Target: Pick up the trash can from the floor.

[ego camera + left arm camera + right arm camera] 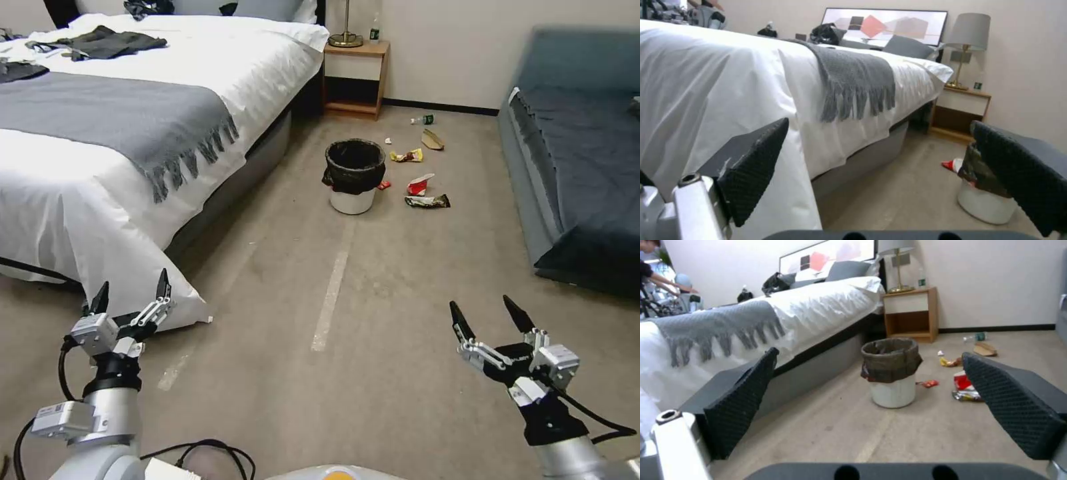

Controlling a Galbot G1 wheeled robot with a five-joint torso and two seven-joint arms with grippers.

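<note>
The trash can point(354, 176) is a small white bin with a black bag over its rim and upper half. It stands upright on the tan carpet floor point(373, 287), well ahead of me beside the bed. The right wrist view frames the trash can point(892, 373) between open fingers, far off. In the left wrist view the trash can point(985, 196) is partly hidden behind one fingertip point(1018, 173). My left gripper point(132, 291) hovers open low at the left, beside the bed sheet. My right gripper point(485, 316) is open low at the right. Both hold nothing.
A white bed point(133, 127) with a grey throw fills the left side. A dark sofa point(580, 167) runs along the right. Wrappers and litter point(421, 187) lie on the carpet just right of the bin. A wooden nightstand point(355, 77) stands at the back wall. A pale tape strip point(331, 287) marks the floor.
</note>
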